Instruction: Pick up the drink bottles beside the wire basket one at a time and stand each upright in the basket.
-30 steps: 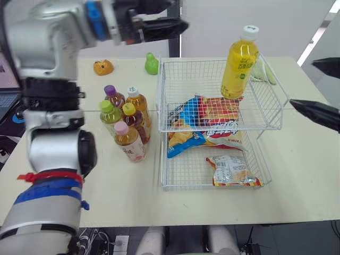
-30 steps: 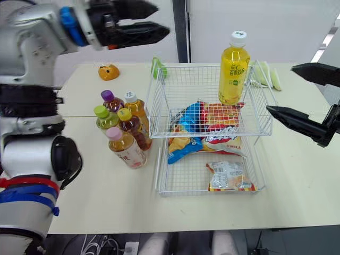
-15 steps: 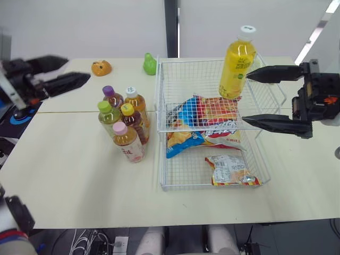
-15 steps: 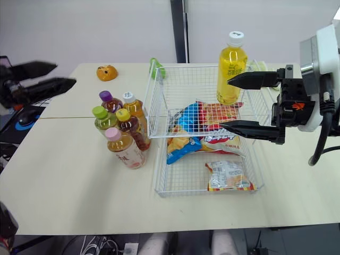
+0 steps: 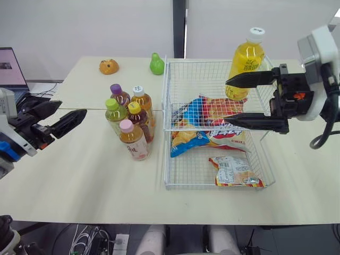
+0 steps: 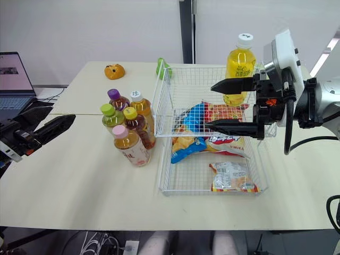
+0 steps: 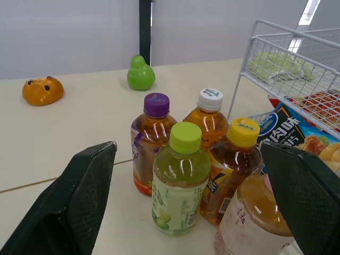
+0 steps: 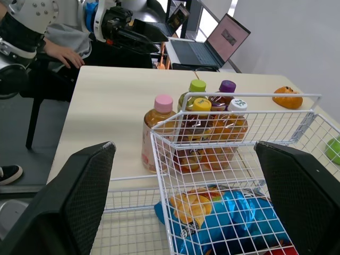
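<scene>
left gripper (image 5: 73, 110) held spread, nothing grasped | five bottles (image 5: 129, 121) stood upright in a cluster just ahead of its fingertips, axes vertical | basket (image 5: 202, 60) set beyond them | right gripper (image 5: 227, 99) held spread over basket | left arm judged nearer

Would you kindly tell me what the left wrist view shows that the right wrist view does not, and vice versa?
The left wrist view adds pale green items on the table behind the wire basket, seen through the wire. The right wrist view adds an open laptop, a person's hand and a shoe on the floor. Both share the five drink bottles, the orange toy, the wire basket and the blue chip bag.
</scene>
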Motion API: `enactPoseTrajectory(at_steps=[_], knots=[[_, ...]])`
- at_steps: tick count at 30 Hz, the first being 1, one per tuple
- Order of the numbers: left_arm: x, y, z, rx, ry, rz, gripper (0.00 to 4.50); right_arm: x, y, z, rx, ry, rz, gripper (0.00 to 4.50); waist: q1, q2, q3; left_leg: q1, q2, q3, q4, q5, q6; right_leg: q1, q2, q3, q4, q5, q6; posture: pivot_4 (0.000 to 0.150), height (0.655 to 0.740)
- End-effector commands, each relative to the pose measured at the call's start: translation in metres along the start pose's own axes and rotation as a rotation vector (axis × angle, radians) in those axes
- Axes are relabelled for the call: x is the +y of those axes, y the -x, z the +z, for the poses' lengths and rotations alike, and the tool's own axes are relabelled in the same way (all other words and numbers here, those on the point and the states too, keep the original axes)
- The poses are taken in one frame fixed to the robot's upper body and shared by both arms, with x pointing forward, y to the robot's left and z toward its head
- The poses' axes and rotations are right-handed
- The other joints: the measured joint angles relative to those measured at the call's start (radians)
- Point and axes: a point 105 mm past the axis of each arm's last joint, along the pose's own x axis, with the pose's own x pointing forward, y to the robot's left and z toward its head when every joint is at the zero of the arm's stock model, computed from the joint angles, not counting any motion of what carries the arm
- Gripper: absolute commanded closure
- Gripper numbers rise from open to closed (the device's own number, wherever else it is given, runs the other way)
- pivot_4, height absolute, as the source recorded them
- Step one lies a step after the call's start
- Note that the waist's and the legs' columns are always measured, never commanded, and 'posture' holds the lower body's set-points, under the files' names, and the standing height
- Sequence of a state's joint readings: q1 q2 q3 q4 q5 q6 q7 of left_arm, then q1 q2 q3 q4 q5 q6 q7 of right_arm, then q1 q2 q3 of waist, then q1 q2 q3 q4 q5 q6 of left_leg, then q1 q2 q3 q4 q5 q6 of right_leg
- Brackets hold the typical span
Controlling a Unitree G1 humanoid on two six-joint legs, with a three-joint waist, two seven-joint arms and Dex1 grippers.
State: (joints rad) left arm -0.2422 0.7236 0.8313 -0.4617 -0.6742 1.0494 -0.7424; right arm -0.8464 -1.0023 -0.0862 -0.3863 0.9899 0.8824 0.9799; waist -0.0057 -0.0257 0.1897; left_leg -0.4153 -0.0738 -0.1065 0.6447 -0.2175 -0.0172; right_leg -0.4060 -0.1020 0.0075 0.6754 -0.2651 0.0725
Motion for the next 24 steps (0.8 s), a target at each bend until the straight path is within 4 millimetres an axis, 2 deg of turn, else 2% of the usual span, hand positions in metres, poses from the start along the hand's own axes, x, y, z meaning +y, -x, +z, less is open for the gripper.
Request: enactPoseTrajectory(at_steps=[1, 7, 16, 24], knots=[[-0.008, -0.004, 0.001, -0.024, -0.029, 0.002, 0.03, 0.007, 0.000, 0.010, -0.023, 0.019, 0.024, 0.00, 0.000, 0.000, 0.000, 0.000, 0.000, 0.000, 0.000, 0.000, 0.000, 0.000, 0.000, 0.000, 0.000, 0.000, 0.000, 0.150, 0.7400], [-0.016, -0.032, -0.011, -0.022, -0.028, 0.063, 0.03, 0.010, -0.002, 0.013, -0.033, 0.018, 0.043, 0.00, 0.004, 0.000, 0.000, 0.000, 0.000, 0.000, 0.000, 0.000, 0.000, 0.000, 0.000, 0.000, 0.000, 0.000, 0.000, 0.150, 0.7400], [-0.014, -0.069, -0.020, -0.043, -0.049, 0.175, 0.03, 0.010, -0.002, 0.015, -0.043, 0.018, 0.045, 0.00, 0.004, 0.000, 0.000, 0.000, -0.001, 0.001, 0.000, 0.000, 0.000, 0.000, 0.000, 0.000, 0.000, 0.000, 0.000, 0.150, 0.7400], [-0.009, -0.089, -0.024, -0.048, -0.060, 0.205, 0.03, 0.010, -0.002, 0.015, -0.044, 0.019, 0.037, 0.00, 0.003, 0.000, 0.000, -0.001, -0.001, 0.000, 0.000, 0.000, 0.000, 0.000, 0.000, 0.000, 0.000, 0.000, 0.000, 0.150, 0.7400]])
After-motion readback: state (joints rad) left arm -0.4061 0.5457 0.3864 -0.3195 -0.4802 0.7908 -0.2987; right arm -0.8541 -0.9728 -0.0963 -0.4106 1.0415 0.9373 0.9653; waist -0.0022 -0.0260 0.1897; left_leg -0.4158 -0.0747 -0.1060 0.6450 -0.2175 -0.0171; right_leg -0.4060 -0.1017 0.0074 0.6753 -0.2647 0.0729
